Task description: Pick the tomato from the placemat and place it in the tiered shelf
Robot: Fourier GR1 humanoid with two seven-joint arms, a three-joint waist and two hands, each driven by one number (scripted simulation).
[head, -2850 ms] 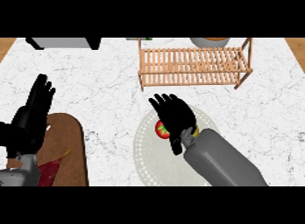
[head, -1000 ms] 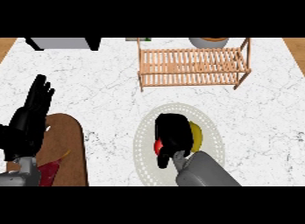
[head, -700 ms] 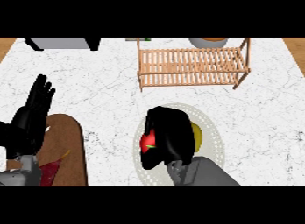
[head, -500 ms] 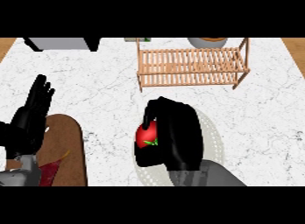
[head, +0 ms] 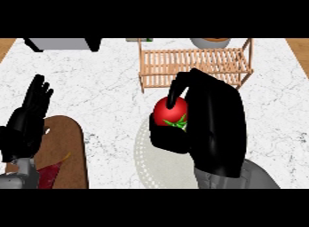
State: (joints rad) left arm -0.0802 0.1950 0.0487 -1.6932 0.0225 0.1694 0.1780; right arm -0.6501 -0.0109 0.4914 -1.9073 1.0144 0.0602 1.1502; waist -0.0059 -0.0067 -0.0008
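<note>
I'm holding the tomato (head: 169, 110), my right hand (head: 209, 124) fingers curled round it above the placemat (head: 150, 159); next I'm carrying it toward the tiered shelf (head: 196, 64) near the tabletop's far edge.

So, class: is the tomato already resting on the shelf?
No: the tomato is held in the curled fingers of the right robot hand, in front of the shelf and above the placemat.

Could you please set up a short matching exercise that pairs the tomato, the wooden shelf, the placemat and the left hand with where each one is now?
1. tomato
2. wooden shelf
3. placemat
4. left hand

A. open, fingers up, at the view's left
B. at the counter's far side
C. held in the right hand
D. flat on the counter under the right hand

Pairs: 1-C, 2-B, 3-D, 4-A
</note>
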